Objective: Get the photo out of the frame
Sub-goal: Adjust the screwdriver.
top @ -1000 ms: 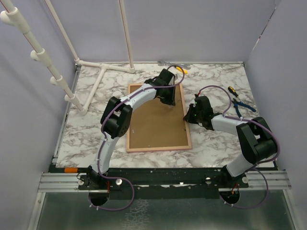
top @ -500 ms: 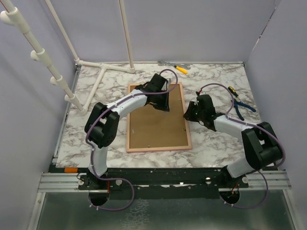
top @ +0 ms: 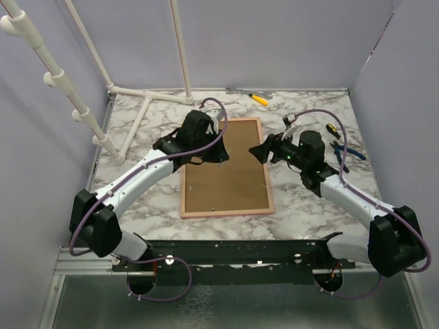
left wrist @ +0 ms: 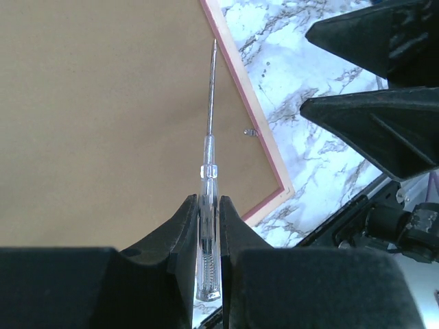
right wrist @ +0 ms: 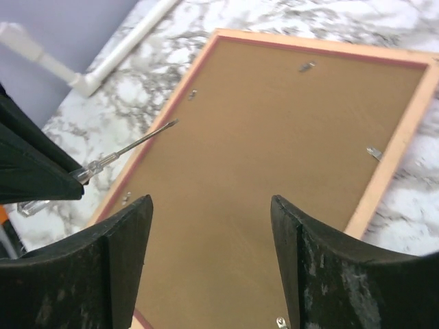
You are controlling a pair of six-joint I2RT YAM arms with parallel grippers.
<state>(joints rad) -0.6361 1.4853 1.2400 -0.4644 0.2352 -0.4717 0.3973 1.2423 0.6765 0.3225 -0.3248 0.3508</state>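
Clear-handled screwdriver (left wrist: pixel 208 171) sits pinched between the narrow fingers of the left gripper (left wrist: pixel 208 205), its tip ahead, just inside the frame (top: pixel 226 181)'s pink edge. Beyond that edge the right gripper (right wrist: pixel 209 205) hangs spread wide, empty, over the brown back, with marble table (top: pixel 302 205) flanking the frame.

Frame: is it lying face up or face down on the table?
Face down. The frame lies flat with its brown fibreboard back upward, metal clips along the edges; its front side is hidden.

Marble table (top: pixel 295 205); white pipe rack (top: pixel 139 120) far left; yellow screwdriver (top: pixel 258 99) far edge; blue pliers (top: pixel 346 152) right; clear screwdriver (left wrist: pixel 208 171).
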